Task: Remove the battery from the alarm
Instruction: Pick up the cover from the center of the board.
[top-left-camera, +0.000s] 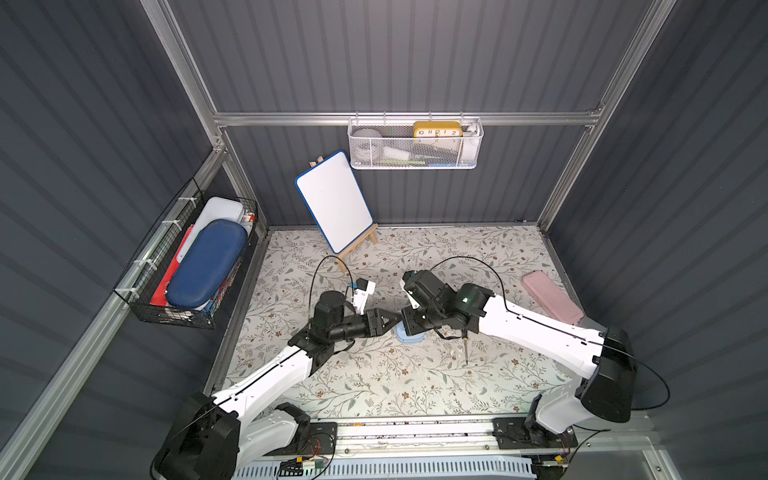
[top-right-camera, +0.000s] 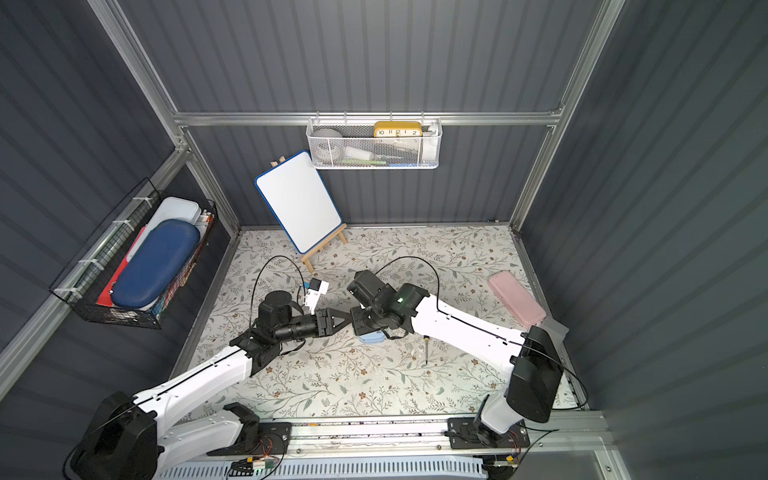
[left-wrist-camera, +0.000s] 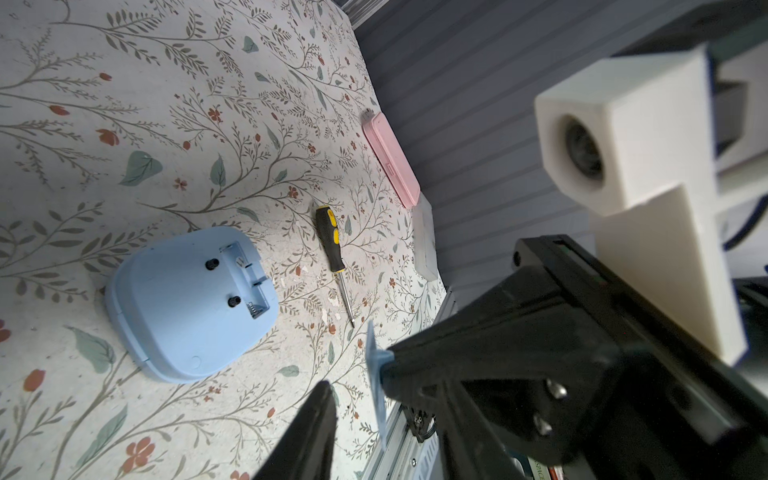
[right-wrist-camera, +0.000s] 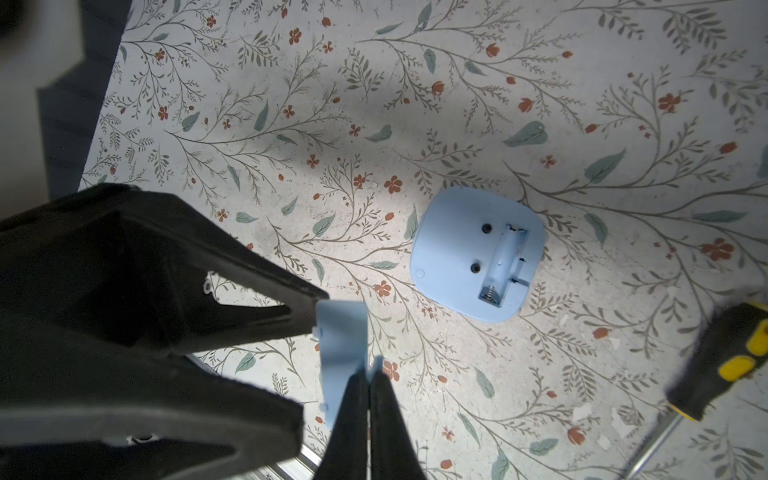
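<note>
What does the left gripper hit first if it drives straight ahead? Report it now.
The light-blue cover, pinched in the shut right gripper, lies directly ahead of the open left gripper, almost touching it; the right gripper stands just behind. Exact depth is unclear.

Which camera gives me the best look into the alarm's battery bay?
Right wrist view: it looks almost straight into the alarm's open, empty bay, spring visible. The left wrist view shows it slanted. In both top views the arms hide all but the alarm's edge.
</note>
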